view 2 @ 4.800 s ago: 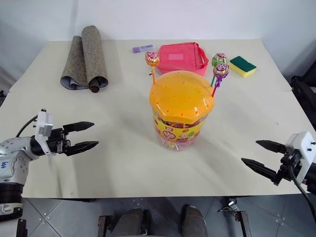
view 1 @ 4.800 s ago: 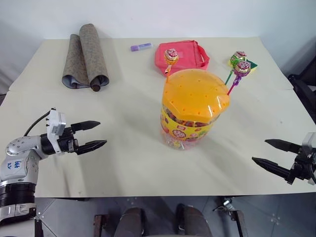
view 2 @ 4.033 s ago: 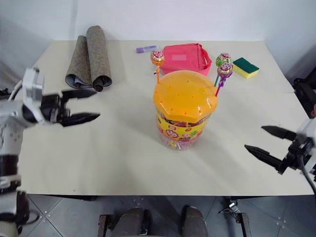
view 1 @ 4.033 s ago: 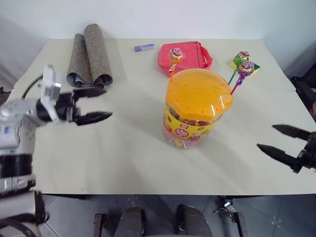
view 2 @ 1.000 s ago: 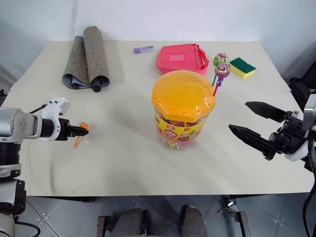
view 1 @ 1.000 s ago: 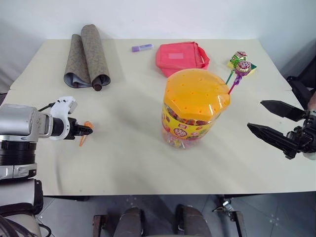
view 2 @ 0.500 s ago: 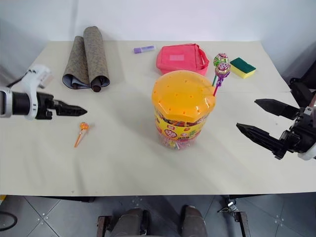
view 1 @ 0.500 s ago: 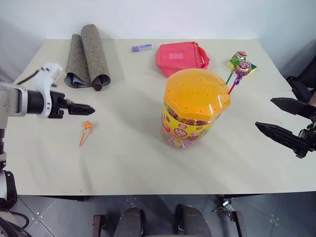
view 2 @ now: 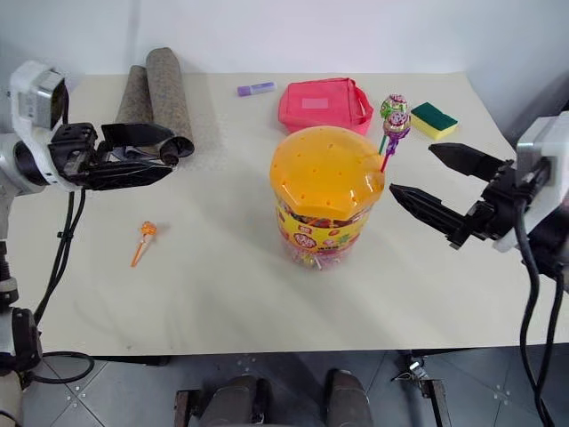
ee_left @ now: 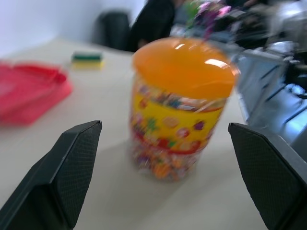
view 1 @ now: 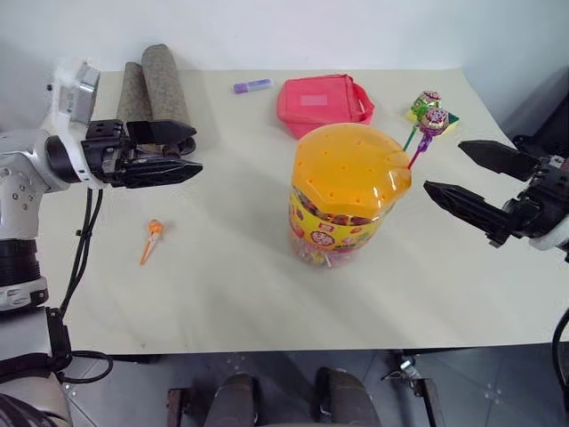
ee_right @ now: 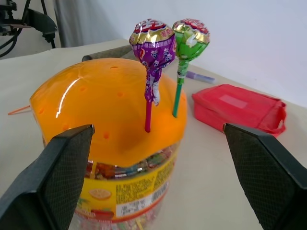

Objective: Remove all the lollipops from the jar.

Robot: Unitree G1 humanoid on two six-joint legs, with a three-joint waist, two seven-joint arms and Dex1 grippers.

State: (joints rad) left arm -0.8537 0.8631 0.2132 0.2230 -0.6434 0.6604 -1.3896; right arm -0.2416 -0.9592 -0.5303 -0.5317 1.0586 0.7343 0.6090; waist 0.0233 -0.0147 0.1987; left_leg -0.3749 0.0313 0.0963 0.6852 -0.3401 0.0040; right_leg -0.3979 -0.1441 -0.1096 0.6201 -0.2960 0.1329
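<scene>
Standing mid-tabletop (view 1: 267, 302), the jar (view 1: 347, 200) is flanked by two open, empty pincers.
The purple lollipop (ee_right: 152, 45) and green lollipop (ee_right: 189, 36) are held in its lid; the orange lollipop (view 1: 152, 237) is seen lying below the left pincer (view 1: 182, 151), the right pincer (view 1: 462, 178) opposite.

You are looking at a bare test room, set up like a robot lab.
A cream-covered table (view 1: 267, 294) stands against a plain white wall (view 1: 293, 31) on a grey tiled floor (view 1: 124, 391). Beyond the table's right side you can see dark equipment (view 1: 542, 133), with stands and cables (ee_right: 29, 21) past its far left.
</scene>
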